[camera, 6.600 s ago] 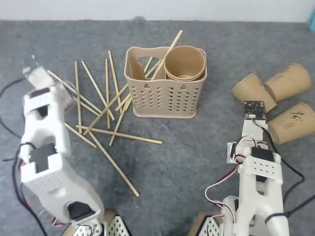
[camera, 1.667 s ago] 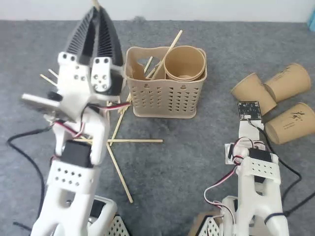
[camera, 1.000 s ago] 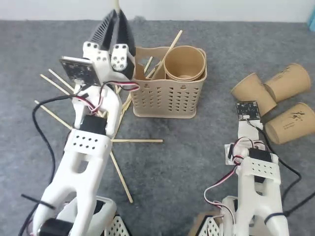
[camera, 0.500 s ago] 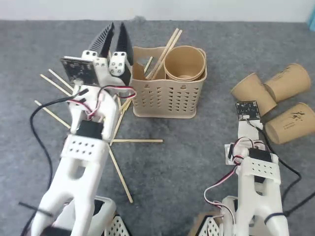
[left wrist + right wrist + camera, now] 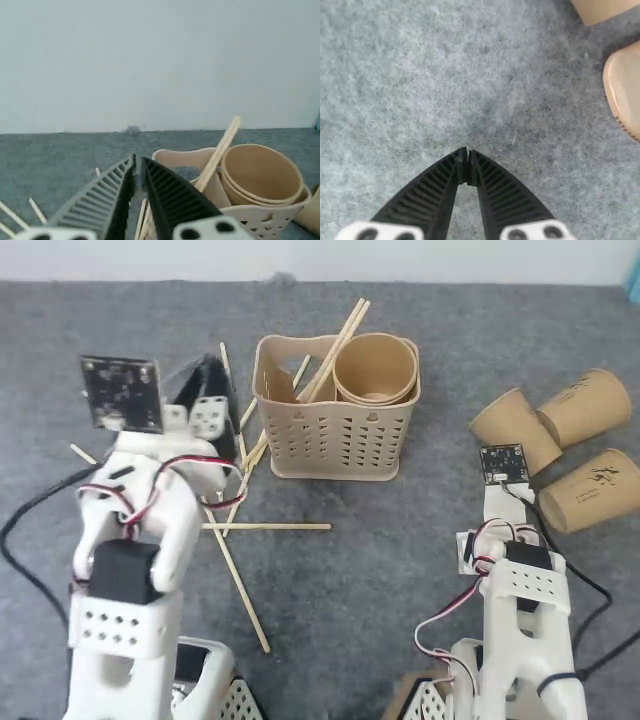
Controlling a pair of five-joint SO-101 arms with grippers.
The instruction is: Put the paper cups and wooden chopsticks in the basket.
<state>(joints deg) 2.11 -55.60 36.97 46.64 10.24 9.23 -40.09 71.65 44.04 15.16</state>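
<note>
Before a pale wall, in the left wrist view, the left gripper (image 5: 137, 161) is being held level above the felt (image 5: 45, 160). Its jaws are being kept parted by only a thin gap, with nothing between them. Just ahead of the tips and off to one side, the basket (image 5: 175, 152) is being shown. Nested paper cups (image 5: 260, 172) are being carried inside it, and two chopsticks are leaning out over its rim.

In the right wrist view, the right gripper (image 5: 468, 150) is being pointed down at bare felt. Its jaws are being kept clenched tip to tip on nothing. Beyond the tips and to one side, the rim of a loose cup (image 5: 622, 100) is being glimpsed.

In the high view, the basket is being seen just beside the left jaws. Loose chopsticks (image 5: 265, 527) are being left scattered beneath and behind those jaws. Three loose cups (image 5: 515, 425) are lying on their sides near the right jaws, just beyond them and well apart from the basket.

The task is being judged as partly done. Some cups and a few sticks are already being held by the basket. Three cups and a good many sticks are waiting on the felt, so most of the work is being judged as not yet done.
</note>
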